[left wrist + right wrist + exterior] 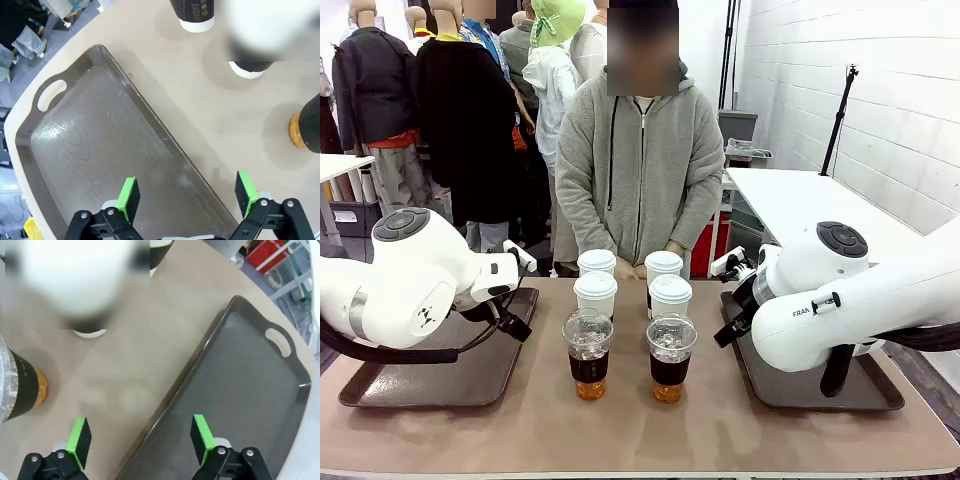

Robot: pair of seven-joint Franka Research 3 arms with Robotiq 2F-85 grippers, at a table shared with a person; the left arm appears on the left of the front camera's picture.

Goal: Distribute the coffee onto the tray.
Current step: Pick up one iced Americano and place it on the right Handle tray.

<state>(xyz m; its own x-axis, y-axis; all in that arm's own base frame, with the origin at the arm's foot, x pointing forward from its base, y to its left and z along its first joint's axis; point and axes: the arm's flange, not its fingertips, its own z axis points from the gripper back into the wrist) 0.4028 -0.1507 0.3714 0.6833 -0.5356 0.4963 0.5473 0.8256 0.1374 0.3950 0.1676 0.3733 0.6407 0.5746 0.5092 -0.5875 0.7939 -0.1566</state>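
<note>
Six cups of coffee stand in two columns at mid-table: white lidded cups (597, 263) (663, 266) (595, 294) (670, 296) behind, and two clear dome-lidded cups with amber liquid (588, 352) (670, 356) in front. A dark tray lies on each side, the left tray (410, 385) and the right tray (820, 395). My left gripper (187, 195) hangs open and empty over the left tray's inner rim (150, 115). My right gripper (141, 435) is open and empty, straddling the right tray's inner rim (200, 352), with a clear cup (22, 385) to its side.
A person in a grey hoodie (638, 160) stands at the far edge, hands low behind the cups. Both trays are bare. Open tabletop (630, 430) lies in front of the cups. A white table (800, 200) stands behind at the right.
</note>
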